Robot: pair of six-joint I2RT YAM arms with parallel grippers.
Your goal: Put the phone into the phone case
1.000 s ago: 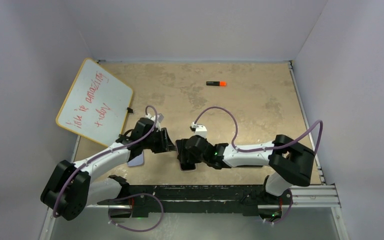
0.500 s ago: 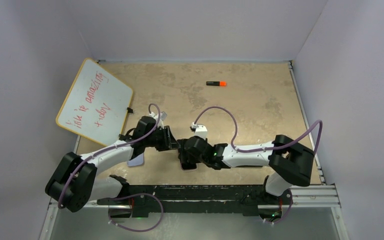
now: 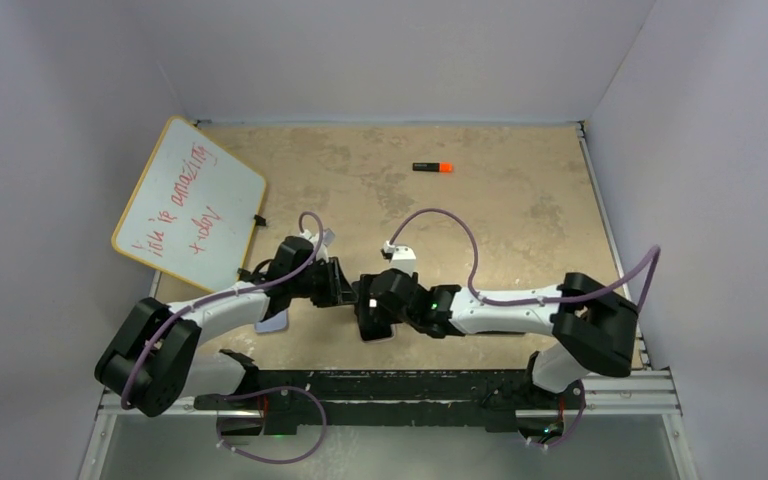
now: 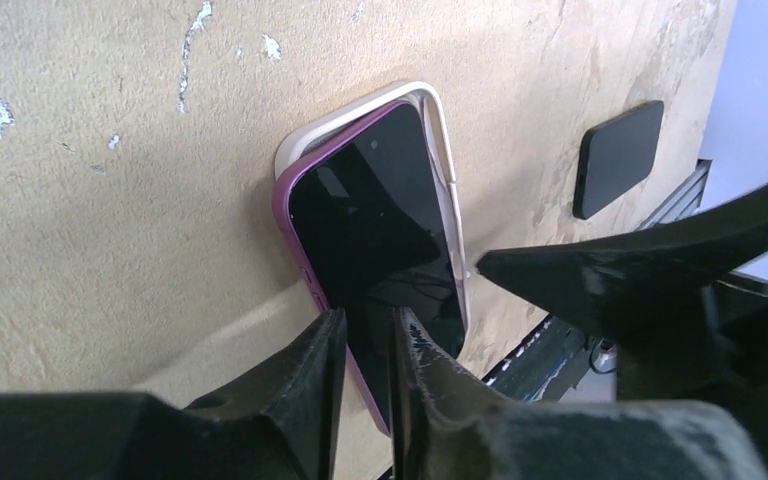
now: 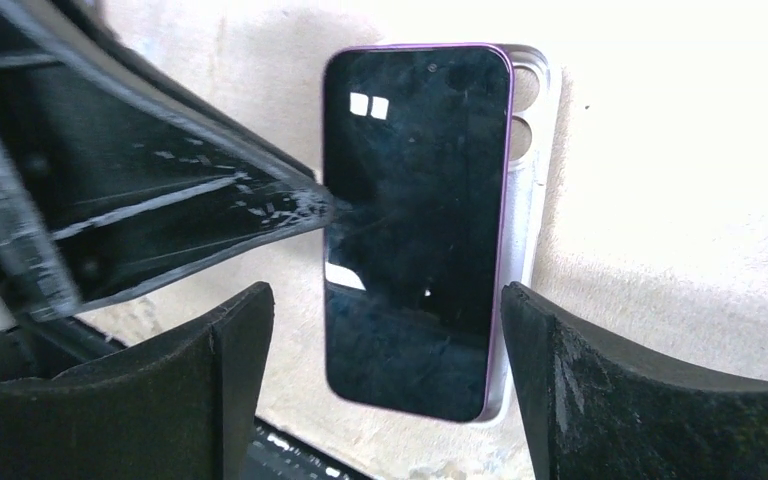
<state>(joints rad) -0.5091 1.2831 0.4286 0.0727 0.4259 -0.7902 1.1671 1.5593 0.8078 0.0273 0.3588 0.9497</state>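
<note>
- Since a second ago, my left gripper [image 3: 347, 297] has slid right, and it now crowds against the right gripper [image 3: 369, 312].
- The table [image 3: 520, 210] is a mottled tan board boxed in by plain white walls. A whiteboard [image 3: 188, 205] with red writing overhangs its left edge, and a black-and-orange marker [image 3: 432, 167] lies far back.
- From above, the grippers hide most of the phone [image 5: 415, 230]. The wrist views show it screen-up near the table's front edge, lying askew on the pale phone case [image 5: 532, 200] and not seated.
- Its long axis runs roughly near-to-far.
- The left jaws are nearly closed, tips at the phone's side edge; I cannot tell whether they pinch it.
- The right jaws gape wide, straddling the phone and holding nothing.
</note>
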